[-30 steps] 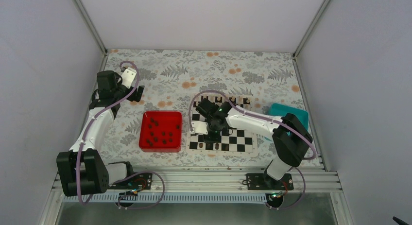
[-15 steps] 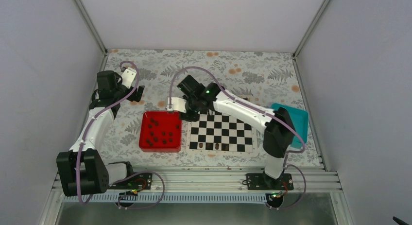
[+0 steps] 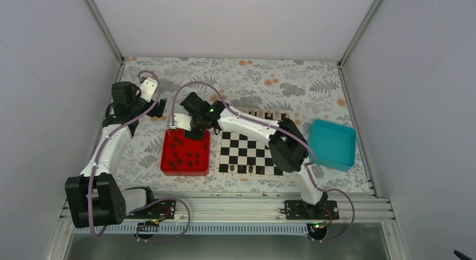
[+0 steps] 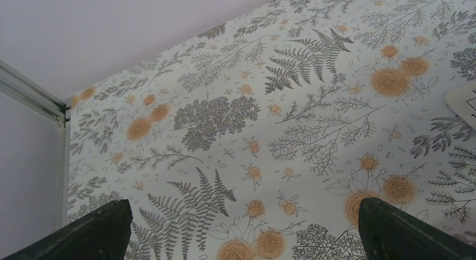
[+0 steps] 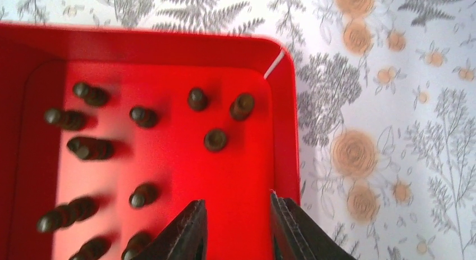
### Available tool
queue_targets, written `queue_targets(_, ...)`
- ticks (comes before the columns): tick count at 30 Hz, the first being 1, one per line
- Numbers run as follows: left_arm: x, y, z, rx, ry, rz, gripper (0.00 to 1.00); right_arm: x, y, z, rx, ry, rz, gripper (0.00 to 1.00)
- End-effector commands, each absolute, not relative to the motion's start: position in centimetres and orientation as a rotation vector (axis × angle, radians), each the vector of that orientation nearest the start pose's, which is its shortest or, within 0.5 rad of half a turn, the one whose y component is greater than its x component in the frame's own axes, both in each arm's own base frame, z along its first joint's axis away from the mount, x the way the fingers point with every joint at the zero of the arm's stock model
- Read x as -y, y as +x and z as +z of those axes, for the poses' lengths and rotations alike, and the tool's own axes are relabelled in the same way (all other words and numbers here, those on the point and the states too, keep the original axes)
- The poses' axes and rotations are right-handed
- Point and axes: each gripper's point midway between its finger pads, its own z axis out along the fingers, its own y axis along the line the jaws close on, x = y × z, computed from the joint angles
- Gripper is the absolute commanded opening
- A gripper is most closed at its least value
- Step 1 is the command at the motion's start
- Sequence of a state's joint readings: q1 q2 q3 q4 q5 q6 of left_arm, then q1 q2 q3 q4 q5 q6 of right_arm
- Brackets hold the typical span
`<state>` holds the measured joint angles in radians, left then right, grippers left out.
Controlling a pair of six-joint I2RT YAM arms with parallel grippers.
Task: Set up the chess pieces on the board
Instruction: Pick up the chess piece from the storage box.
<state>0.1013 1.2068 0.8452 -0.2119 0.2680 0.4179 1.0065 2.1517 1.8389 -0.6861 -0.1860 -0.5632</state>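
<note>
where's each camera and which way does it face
Top: high behind the left arm and right arm, both shown, looking down on red tray and board.
Left wrist: on the left arm, facing flowered cloth and back wall; left tool at bottom corners.
Right wrist: over the red tray, looking down at dark pieces; right tool at bottom.
Shared: top and right wrist both show the tray.

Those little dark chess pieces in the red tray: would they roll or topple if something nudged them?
Likely yes. The chess pieces seem to stand upright on the smooth red tray, so they could topple and their round bodies could roll. They look tiny beside the right gripper, probably light and easily knocked aside.
</note>
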Motion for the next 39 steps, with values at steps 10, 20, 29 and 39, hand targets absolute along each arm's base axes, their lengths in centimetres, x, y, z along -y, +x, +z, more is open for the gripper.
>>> queue_targets(10,1.1,37.9,21.6,-2.011,0.493,-0.001,1.0,-53.2,27.0,9.0,-1.721,-1.827,0.492,0.38)
queue_targets(20,1.3,37.8,21.4,-2.008,0.498,-0.01,1.0,-53.4,26.4,7.0,-1.749,-1.862,0.514,0.4)
queue_targets(29,1.5,37.8,21.4,-2.004,0.506,-0.022,1.0,-53.6,26.2,5.3,-1.773,-1.894,0.501,0.42)
queue_targets(39,1.6,37.7,21.2,-2.005,0.512,-0.031,1.0,-53.0,26.3,4.1,-1.801,-1.916,0.462,0.38)
